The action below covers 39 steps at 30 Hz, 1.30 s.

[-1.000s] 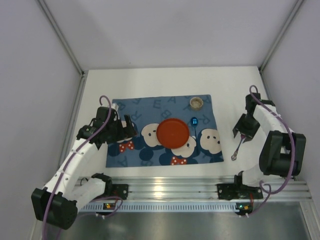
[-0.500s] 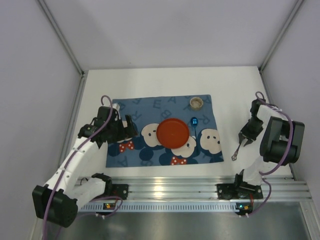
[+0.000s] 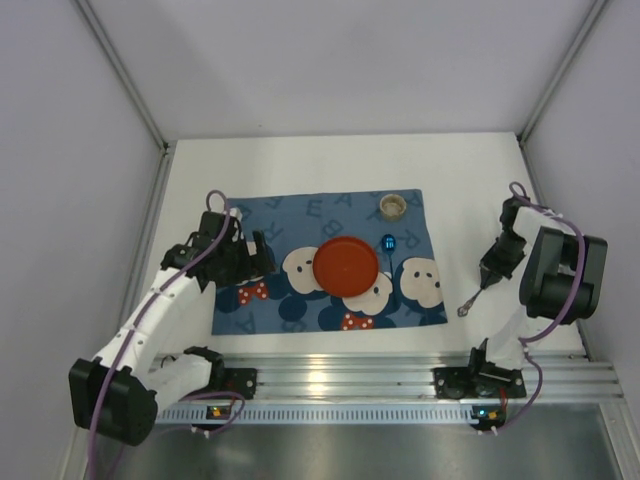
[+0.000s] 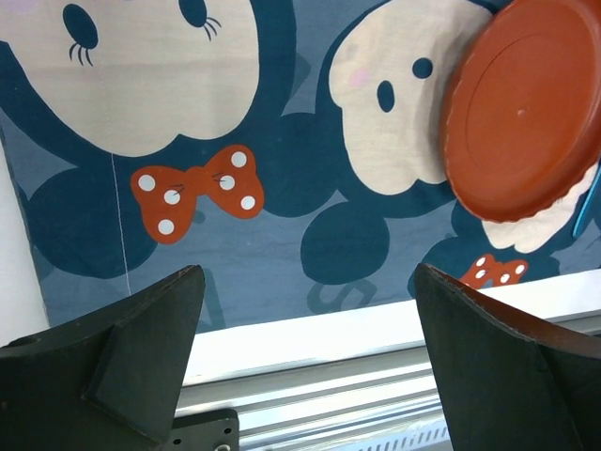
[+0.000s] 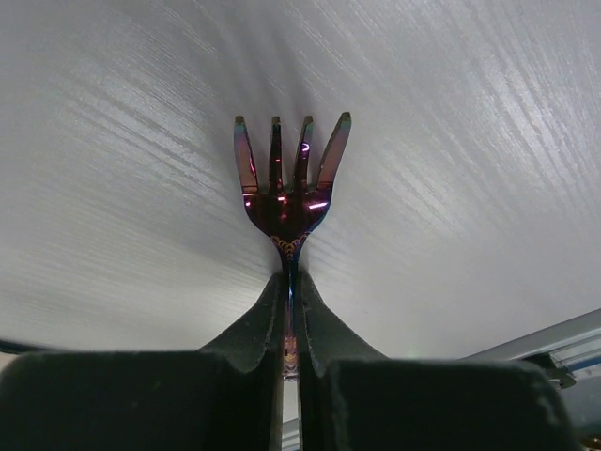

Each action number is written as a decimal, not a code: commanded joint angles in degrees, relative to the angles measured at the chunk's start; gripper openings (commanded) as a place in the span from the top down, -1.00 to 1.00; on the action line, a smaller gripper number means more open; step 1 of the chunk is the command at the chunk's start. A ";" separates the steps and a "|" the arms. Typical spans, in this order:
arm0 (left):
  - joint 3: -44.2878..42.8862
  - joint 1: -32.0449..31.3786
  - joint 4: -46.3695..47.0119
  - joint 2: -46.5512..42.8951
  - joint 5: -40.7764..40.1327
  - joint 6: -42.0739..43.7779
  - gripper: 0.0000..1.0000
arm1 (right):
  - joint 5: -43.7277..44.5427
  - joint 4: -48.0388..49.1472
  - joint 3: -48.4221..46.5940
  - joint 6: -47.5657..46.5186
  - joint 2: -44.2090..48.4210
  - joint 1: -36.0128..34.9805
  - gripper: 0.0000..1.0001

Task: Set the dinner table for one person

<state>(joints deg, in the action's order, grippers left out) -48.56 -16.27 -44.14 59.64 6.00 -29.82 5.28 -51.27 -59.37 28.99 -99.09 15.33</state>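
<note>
— Where's the fork?
— Pinched by its handle in my right gripper, over the dinner table beside the placemat. Light, stiff, slick metal, I'd judge. My left gripper gapes empty.

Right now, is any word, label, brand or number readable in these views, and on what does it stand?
placemat: pale single capital letters are scattered along its far edge, among them A, B, E and R.
red plate, fork, small cup: no text visible.
No other label, brand or number can be read in any view.
</note>
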 commanded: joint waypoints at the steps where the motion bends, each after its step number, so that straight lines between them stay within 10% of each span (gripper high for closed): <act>1: -2.76 -0.16 0.72 1.44 -0.11 2.66 -0.97 | 2.19 2.76 -2.58 -0.25 1.96 -1.35 1.00; 10: -10.42 -0.16 -3.67 3.91 -7.21 6.19 -0.97 | 1.33 -9.72 -26.03 5.61 5.67 -22.77 1.00; 21: -12.44 -0.16 -8.85 -3.29 -11.00 3.81 -0.97 | -20.03 -2.35 -54.33 11.61 -20.16 -54.25 1.00; 39: -14.64 -0.16 -20.63 -16.04 -16.63 0.82 -0.97 | -22.95 1.34 -55.67 13.37 -33.01 -62.70 1.00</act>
<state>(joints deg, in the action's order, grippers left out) -61.08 -16.27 -61.73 44.66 -9.10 -28.42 -17.69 -51.75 -113.78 42.65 -130.96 -46.26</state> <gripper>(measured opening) 0.986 0.020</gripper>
